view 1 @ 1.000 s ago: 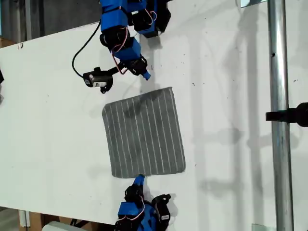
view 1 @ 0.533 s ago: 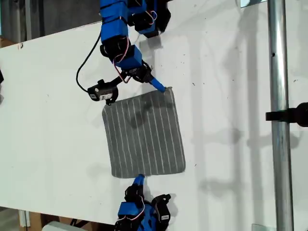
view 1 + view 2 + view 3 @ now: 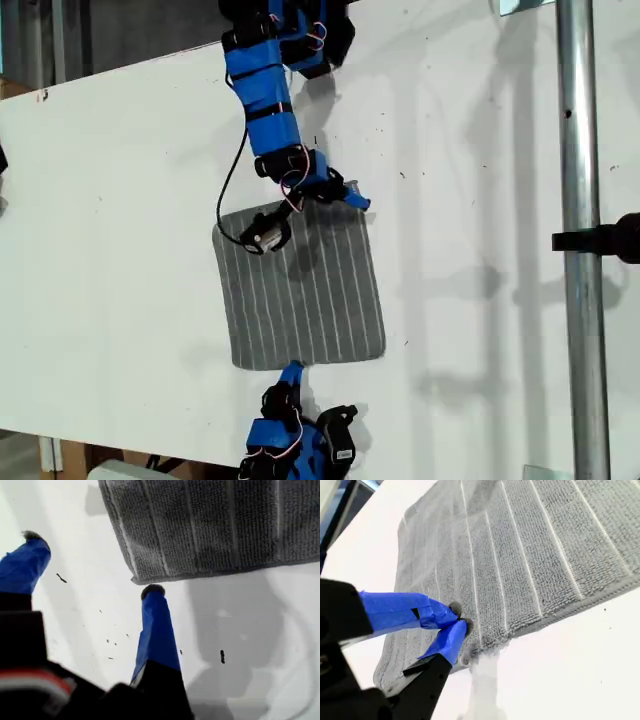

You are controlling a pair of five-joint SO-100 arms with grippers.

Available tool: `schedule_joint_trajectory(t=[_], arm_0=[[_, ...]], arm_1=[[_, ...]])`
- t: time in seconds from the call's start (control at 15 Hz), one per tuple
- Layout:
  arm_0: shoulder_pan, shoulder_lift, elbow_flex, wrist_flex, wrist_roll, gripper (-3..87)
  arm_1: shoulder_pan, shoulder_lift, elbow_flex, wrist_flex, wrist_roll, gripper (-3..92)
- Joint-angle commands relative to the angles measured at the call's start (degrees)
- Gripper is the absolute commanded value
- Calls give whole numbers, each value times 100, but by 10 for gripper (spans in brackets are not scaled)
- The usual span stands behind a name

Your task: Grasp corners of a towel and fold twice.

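Towel: the towel (image 3: pixel 300 290) lies flat in the middle of the desk (image 3: pixel 120 200), striped side up.
Handling: looks soft, light and limp; it would likely sag and drag if lifted by one point.
Hold: best at the corners, pinching the hemmed rim.
My second tool (image 3: pixel 457 619): tips closed together on the pile at the towel's edge.
My first tool (image 3: pixel 92 562): spread wide, holding nothing, above the desk just short of a corner (image 3: pixel 134 580).

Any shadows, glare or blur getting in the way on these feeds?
Exterior view: sharp, arm shadows on the table. First wrist view: a broad grey shadow below the towel, no glare. Second wrist view: towel weave crisp, its far edge slightly soft.
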Motion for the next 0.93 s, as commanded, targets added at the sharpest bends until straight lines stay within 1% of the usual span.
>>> schedule_joint_trajectory(t=[0.0,0.2,0.27,0.33,0.4,0.47,0.67,0.8,0.87], arm_0=[[35,35,9,-35,-114,-5],[44,35,9,18,-193,-8],[44,35,0,9,-185,-8],[44,35,-9,9,-185,-8],[53,35,-18,26,-185,-10],[53,35,-53,79,-211,-12],[272,35,-422,114,-202,-26],[378,-272,-1371,211,-18,-27],[448,-1151,-2197,202,141,-27]], arm_1=[[158,-211,-79,-343,-62,346],[554,-1178,-62,-562,-9,273],[659,-1178,-105,-527,-9,243],[747,-1151,-97,-554,-44,177],[791,-1195,-132,-554,0,15],[747,-1187,-132,-571,18,-1],[598,-1195,-176,-703,18,-2],[598,-1204,-176,-729,9,-2],[606,-1204,-176,-729,0,-2]])
